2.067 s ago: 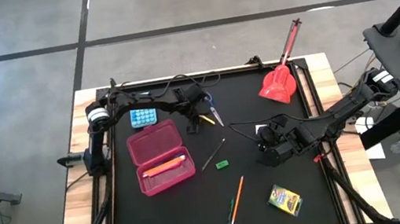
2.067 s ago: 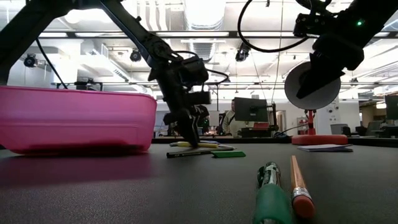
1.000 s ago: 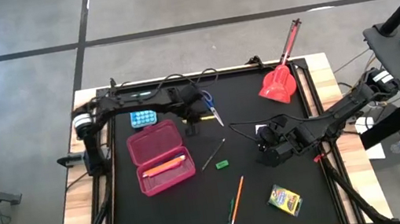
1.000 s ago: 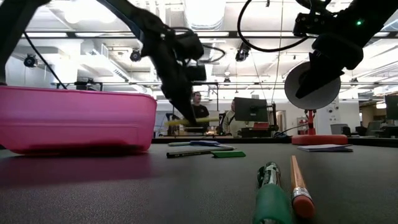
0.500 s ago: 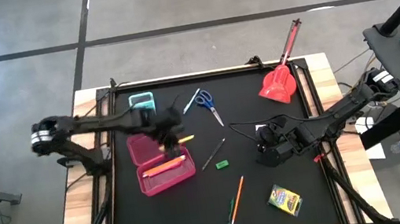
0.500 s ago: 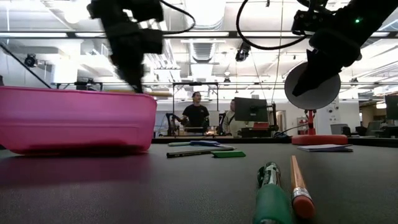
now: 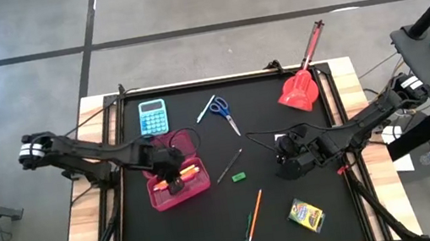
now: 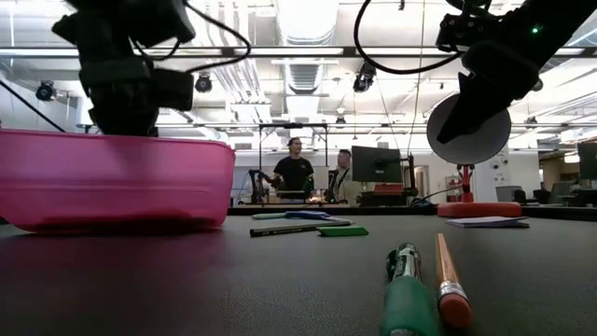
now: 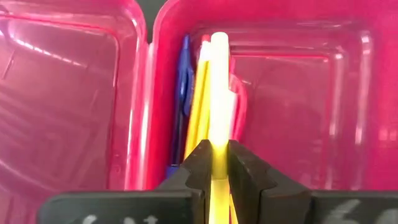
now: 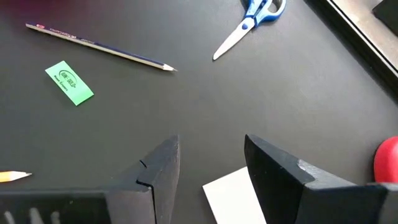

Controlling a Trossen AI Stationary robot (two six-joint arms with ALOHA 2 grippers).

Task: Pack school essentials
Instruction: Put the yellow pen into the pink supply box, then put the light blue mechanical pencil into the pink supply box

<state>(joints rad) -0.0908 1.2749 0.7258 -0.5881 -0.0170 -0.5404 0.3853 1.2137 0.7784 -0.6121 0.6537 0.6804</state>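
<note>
A pink case lies open at the table's left; it also shows in the low view. My left gripper is down in its near half, shut on a yellow pen, above a blue pen and orange pencils. My right gripper hangs open and empty right of centre. Blue-handled scissors, a dark pencil, a green eraser, an orange pencil, a green pen and a crayon box lie flat on the table. My left gripper pinches the yellow pen between its two fingers, on the pen's shaft back from its free end. The fingers come from above into the case. The pen runs out past the fingertips along the case's compartment; whether it rests on the pens below, I cannot tell.
A teal calculator lies at the far left beyond the case. A red long-handled scoop lies at the far right. A white paper lies under my right gripper. In the low view the green pen and orange pencil lie nearest.
My left gripper, shut on the yellow pen, has lifted it from beside the scissors, carried it toward the table's left and near edge over the pink case, and gone down into the case's near half.
</note>
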